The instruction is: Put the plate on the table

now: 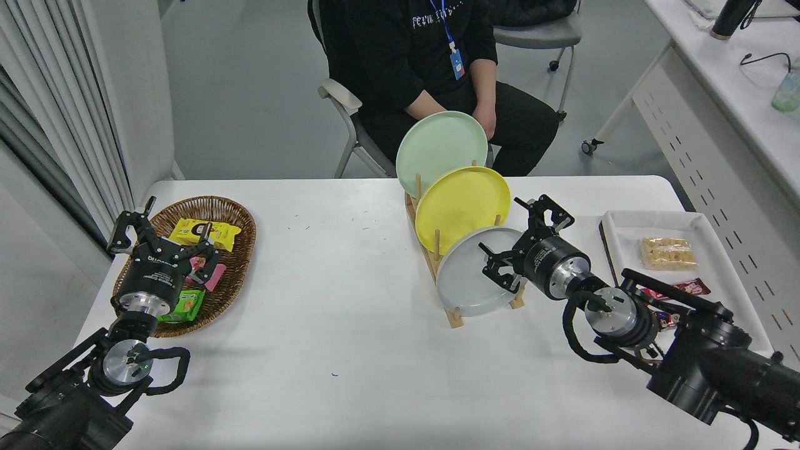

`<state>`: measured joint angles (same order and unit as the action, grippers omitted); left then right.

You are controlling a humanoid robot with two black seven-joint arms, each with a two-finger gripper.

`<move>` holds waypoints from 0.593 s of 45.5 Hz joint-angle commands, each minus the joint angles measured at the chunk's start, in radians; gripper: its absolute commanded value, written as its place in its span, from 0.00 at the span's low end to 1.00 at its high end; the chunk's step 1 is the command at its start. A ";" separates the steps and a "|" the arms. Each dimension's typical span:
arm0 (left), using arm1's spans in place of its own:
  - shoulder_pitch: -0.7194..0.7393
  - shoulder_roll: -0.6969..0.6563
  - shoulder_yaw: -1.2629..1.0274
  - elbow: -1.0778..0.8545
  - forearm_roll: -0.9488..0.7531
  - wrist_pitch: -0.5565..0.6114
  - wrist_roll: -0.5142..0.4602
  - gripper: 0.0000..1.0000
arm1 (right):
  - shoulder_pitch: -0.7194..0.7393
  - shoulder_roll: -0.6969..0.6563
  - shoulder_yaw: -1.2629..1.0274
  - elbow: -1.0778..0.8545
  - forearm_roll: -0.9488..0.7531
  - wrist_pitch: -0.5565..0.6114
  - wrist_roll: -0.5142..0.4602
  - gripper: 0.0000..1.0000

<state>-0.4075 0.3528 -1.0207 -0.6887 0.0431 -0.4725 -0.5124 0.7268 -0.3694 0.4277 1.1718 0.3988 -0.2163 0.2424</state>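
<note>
The light-grey plate (465,275) stands on edge in the front slot of a wooden rack (451,315) on the white table (350,350). A yellow plate (459,206) and a pale green plate (440,147) stand in the slots behind it. My right gripper (515,240) is open, its jaws spread on either side of the grey plate's right rim, one finger over the plate's face. My left gripper (164,234) is open and parked over the wicker basket at the lower left.
A wicker basket (234,215) of snack packets sits at the left. A white tray (709,250) with snacks sits at the right, close behind my right arm. A person (431,56) sits at the far side, behind the rack.
</note>
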 commanded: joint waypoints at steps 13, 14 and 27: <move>-0.001 0.000 0.001 0.000 0.000 0.000 0.000 0.98 | 0.005 -0.049 -0.001 0.075 0.020 -0.094 -0.002 0.94; -0.001 0.000 0.001 0.000 0.000 0.000 0.000 0.98 | 0.008 -0.049 -0.001 0.075 0.020 -0.097 -0.002 0.94; -0.001 0.000 -0.001 0.000 0.000 0.000 0.000 0.98 | 0.042 -0.048 -0.006 0.074 0.020 -0.144 -0.003 0.92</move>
<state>-0.4078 0.3528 -1.0209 -0.6887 0.0428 -0.4725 -0.5121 0.7479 -0.4136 0.4256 1.2416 0.4175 -0.3268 0.2400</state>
